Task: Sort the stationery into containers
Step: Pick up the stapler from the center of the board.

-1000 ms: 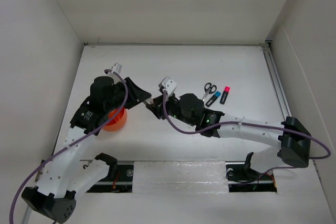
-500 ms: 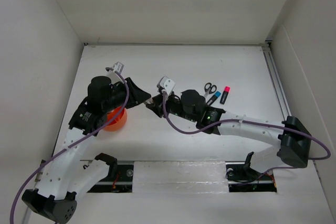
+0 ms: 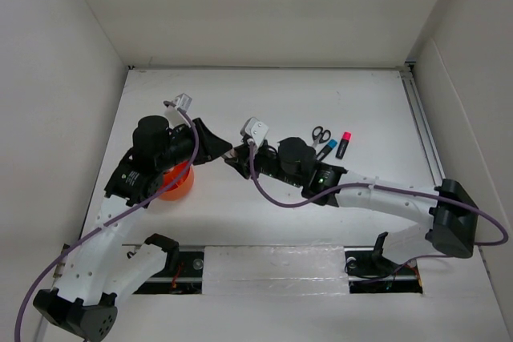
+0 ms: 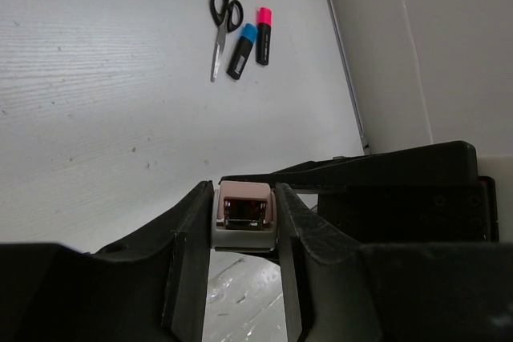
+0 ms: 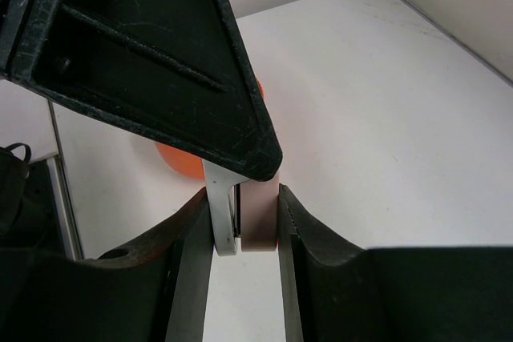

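Note:
A small pink and white item (image 4: 245,214) sits squeezed between my left gripper's (image 4: 245,222) fingers. It also shows in the right wrist view (image 5: 258,218), squeezed between my right gripper's (image 5: 244,230) fingers. The two grippers meet tip to tip above the table, left (image 3: 225,152) and right (image 3: 233,160). The orange cup (image 3: 178,186) stands under my left arm, partly hidden, and shows in the right wrist view (image 5: 180,162). Black-handled scissors (image 3: 319,135), a blue highlighter (image 3: 325,150) and a pink highlighter (image 3: 344,143) lie at the right.
White walls close in the table on the left, far and right sides. A metal rail (image 3: 421,126) runs along the right edge. The scissors (image 4: 221,26) and both highlighters (image 4: 250,42) lie close together.
Both grippers stay joined on the small item. The left wrist has shifted slightly to the right and the right arm has shifted slightly with it.

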Controlling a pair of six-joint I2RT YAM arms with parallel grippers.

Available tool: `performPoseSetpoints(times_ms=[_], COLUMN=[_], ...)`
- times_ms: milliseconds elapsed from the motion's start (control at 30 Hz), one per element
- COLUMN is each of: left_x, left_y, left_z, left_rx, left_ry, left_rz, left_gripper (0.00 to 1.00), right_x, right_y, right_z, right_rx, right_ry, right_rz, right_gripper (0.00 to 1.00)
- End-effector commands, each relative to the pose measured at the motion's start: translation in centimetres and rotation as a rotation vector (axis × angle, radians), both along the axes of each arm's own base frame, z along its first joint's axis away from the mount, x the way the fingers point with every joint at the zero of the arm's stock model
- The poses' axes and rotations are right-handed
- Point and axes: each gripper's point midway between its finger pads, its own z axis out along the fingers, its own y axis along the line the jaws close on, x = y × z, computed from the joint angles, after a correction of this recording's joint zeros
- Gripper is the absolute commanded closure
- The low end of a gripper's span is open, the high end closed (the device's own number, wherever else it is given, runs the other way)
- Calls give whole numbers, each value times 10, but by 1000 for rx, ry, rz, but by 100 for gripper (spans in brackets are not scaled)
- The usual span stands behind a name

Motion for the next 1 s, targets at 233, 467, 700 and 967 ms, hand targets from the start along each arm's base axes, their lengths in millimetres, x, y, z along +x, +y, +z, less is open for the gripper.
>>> performPoseSetpoints(times_ms=[233, 467, 700, 967], left_x=[-50, -52, -66, -71], left_y=[-33, -32, -36, -34], left_z=[35, 32, 35, 29], left_rx=[-113, -95, -114, -68], left_ry=[-81, -101, -141, -168], left_rz=[-350, -369, -484, -542], left_gripper=[83, 100, 100, 97], right_x=[21, 19, 17, 19], right_y=[-12, -16, -22, -34], right_z=[40, 42, 37, 45], right_rx=[32, 18, -22, -31], right_ry=[-115, -142, -156, -195], right_rz=[-97, -87, -53, -51], right_gripper=[100, 100, 100, 100])
